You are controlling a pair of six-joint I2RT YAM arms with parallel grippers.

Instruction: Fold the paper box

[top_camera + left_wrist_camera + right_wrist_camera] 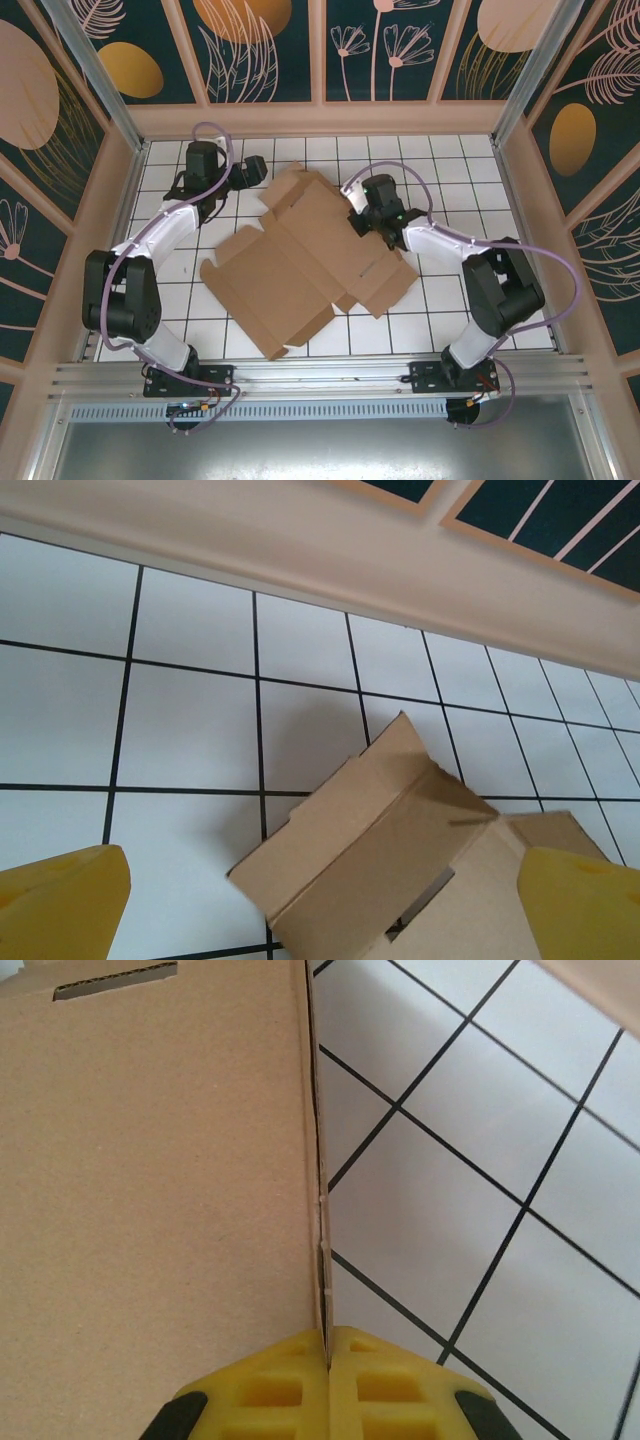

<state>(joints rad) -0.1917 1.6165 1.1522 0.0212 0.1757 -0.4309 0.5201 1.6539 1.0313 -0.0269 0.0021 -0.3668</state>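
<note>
Overhead, found brown corrugated cardboard box (305,262) spread mostly flat on white tiled table (455,170), between both arms. Noted left claw (258,170) by its far-left corner, right claw (352,195) at its far edge. Through left wrist, saw yellow fingers (60,905) spread fully wide, holding nothing, with a raised box flap ahead. Through right wrist, saw claw closed tight, pinching the box's thin edge, panel at left.
</note>
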